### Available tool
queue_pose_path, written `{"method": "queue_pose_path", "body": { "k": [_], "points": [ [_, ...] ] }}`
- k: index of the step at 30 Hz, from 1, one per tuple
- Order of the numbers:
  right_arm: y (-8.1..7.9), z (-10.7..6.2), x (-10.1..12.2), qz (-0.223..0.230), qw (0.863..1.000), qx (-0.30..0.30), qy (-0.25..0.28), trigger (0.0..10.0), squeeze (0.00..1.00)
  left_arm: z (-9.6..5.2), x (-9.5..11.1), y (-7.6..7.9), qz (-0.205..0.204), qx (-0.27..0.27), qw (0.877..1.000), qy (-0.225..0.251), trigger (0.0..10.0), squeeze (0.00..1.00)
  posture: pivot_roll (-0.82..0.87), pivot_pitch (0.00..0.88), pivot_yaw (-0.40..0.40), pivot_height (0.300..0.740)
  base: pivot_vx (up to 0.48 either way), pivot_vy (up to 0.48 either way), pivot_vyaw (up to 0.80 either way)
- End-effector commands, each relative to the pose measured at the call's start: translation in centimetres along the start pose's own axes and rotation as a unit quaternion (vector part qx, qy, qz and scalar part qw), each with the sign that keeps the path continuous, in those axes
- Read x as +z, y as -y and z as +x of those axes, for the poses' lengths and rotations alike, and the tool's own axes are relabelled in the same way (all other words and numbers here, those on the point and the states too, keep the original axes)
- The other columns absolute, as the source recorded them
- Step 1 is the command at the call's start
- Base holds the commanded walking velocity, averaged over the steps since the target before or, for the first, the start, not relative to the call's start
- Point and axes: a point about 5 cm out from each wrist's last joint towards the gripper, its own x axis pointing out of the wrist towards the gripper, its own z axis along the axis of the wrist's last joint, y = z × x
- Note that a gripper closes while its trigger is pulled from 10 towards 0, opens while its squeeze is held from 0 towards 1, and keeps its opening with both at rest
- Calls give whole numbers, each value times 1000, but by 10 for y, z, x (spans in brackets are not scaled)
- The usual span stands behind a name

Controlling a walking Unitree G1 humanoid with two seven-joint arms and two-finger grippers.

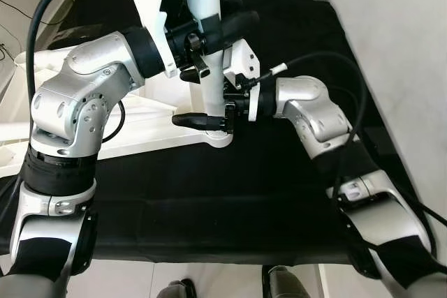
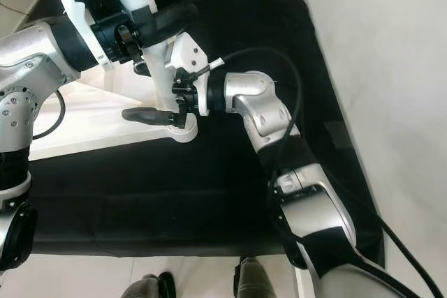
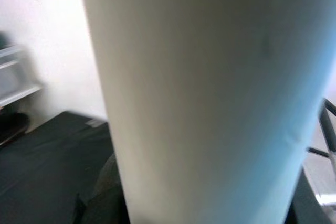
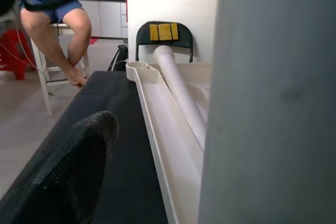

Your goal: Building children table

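Black fingers of the left gripper (image 1: 213,33) clamped round the upright white table leg (image 1: 207,5) at upper centre of frame, right gripper (image 1: 202,121) spread low beside its base, foot seated in the corner socket (image 1: 220,137) of the white tabletop (image 1: 150,127); leg-fitting step, next likely pressing or twisting home squarely.

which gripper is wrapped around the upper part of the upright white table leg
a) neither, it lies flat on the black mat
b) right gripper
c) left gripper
c) the left gripper clamps the white table leg high up, while the right gripper sits low at its base.
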Motion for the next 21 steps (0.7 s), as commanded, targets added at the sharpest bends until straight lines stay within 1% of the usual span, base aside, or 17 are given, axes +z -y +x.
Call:
{"method": "queue_pose_path", "body": {
  "k": [1,2,4,5,6,7,11,13,14,15,16,17,18,19,20,21],
  "points": [
    [-5,23,0,-22,1000,15,-3,10000,0,3,3,7,-7,-13,1000,16,0,0,24,282,38,740,0,0,0],
    [-5,23,0,-22,1000,15,-3,10000,0,3,3,7,-7,-13,1000,16,0,0,24,282,38,740,0,0,0],
    [3,27,-3,-48,998,-25,-29,10000,0,2,4,6,-14,-2,1000,21,0,0,28,303,29,740,0,0,0],
    [3,27,-3,-48,998,-25,-29,10000,0,2,4,6,-14,-2,1000,21,0,0,28,303,29,740,0,0,0],
    [10,29,-2,-65,995,-60,-45,10000,0,1,5,5,-18,5,1000,24,0,0,28,315,24,740,0,0,0],
    [13,29,-2,-70,994,-74,-49,10000,0,1,6,4,-18,6,1000,24,0,0,28,315,24,740,0,0,0],
    [17,28,1,-65,994,-82,-38,10000,0,-1,6,2,-25,15,999,27,0,0,30,331,16,740,0,0,0],
    [18,27,5,-50,997,-61,-20,10000,0,-2,6,2,-28,20,999,28,0,0,31,337,13,740,0,0,0],
    [18,27,5,-50,997,-61,-20,10000,0,-2,6,2,-28,20,999,28,0,0,31,337,13,740,0,0,0],
    [16,26,7,-43,998,-39,-9,10000,0,-2,6,2,-30,21,999,28,0,0,31,341,11,740,0,0,0],
    [16,26,7,-43,998,-39,-9,10000,0,-2,6,2,-30,21,999,28,0,0,31,341,11,740,0,0,0],
    [15,25,10,-36,999,-11,5,10000,0,-2,5,3,-31,22,999,28,0,0,32,345,9,740,0,0,0],
    [15,25,10,-36,999,-11,5,10000,0,-2,5,3,-31,22,999,28,0,0,32,345,9,740,0,0,0],
    [14,24,13,-28,999,14,18,10000,0,-2,6,3,-32,22,999,28,0,0,33,346,9,740,0,0,0],
    [14,24,13,-28,999,14,18,10000,0,-2,6,3,-32,22,999,28,0,0,33,346,9,740,0,0,0],
    [13,22,16,-19,998,46,30,10000,0,-2,5,4,-33,22,999,28,0,0,32,348,9,740,0,0,0]
  ]
}}
